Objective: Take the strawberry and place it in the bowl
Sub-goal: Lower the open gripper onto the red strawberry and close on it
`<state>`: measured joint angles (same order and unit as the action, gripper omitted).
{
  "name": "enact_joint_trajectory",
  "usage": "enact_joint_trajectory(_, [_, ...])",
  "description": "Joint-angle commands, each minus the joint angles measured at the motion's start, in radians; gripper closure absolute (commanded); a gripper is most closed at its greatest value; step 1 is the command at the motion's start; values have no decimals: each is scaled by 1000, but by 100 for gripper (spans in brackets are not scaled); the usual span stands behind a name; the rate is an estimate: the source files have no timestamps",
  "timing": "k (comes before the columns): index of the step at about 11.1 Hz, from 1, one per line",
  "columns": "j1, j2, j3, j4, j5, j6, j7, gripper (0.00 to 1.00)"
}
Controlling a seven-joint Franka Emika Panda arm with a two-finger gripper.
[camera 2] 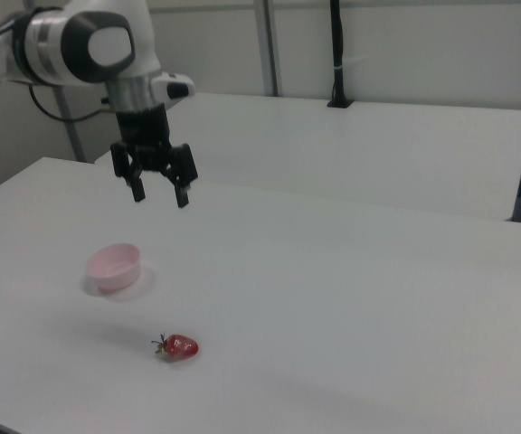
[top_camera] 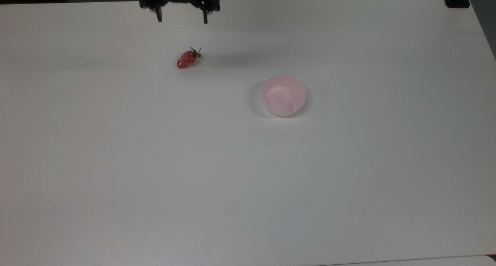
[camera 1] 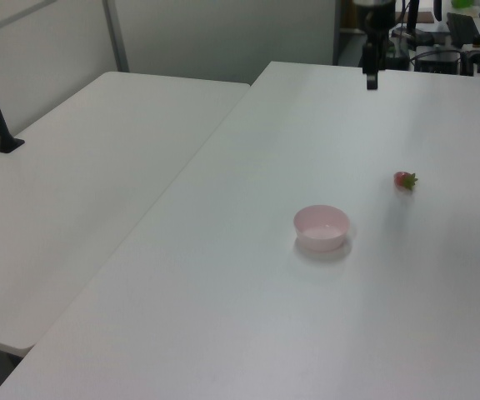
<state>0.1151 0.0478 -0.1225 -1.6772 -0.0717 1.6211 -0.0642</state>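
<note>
**Open gripper aloft, strawberry and bowl on the table**

Seen in the right view: gripper (camera 2: pixel 160 195) hanging above the white table (camera 2: pixel 351 298), fingers spread wide, nothing between them, pointing down. Carried by the white arm (camera 2: pixel 89 41) coming in from the right view's upper left.

Strawberry (camera 2: pixel 180 346) lying on its side on the tabletop, well below the gripper and nearer the right view's bottom edge, untouched, with the green stem toward the right view's left. In the top view, strawberry (top_camera: pixel 187 59) placed below the gap between the two fingertips of the gripper (top_camera: pixel 181 19), clearly apart from them, stem toward the top view's upper right.

Bowl (camera 2: pixel 114 266) standing upright on the table, below the gripper and slightly to the right view's left, well apart from the strawberry. In the top view, bowl (top_camera: pixel 284 95) off to the gripper's lower right, holding nothing.

In the left view, gripper (camera 1: pixel 372 81) near the table's far edge, strawberry (camera 1: pixel 405 179) and bowl (camera 1: pixel 321 227) both nearer the camera.
</note>
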Motion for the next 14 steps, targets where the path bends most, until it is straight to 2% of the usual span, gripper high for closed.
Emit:
enact_joint_trajectory(1, [-31,-3,-6,-142,-17,63,-117,0])
enact_joint_trajectory(3, [-54,-6,-15,-263,-22,126,-120,0])
enact_joint_trajectory(4, [-55,-11,-37,-330,-20,172,-82,0])
enact_joint_trajectory(5, [-55,-14,-61,-390,-16,257,60,0])
enact_joint_trajectory(6, [-45,-8,-63,-444,-20,349,234,0])
enact_joint_trajectory(7, [-37,-2,-63,-491,-31,420,341,0])
enact_joint_trajectory(8, [-37,-3,-63,-528,-42,462,357,0])
enact_joint_trajectory(11, [-12,0,-62,-610,-48,545,447,10])
enact_joint_trajectory(12, [0,3,-62,-643,-72,578,466,13])
enact_joint_trajectory(14, [6,24,-62,-659,-88,611,475,46])
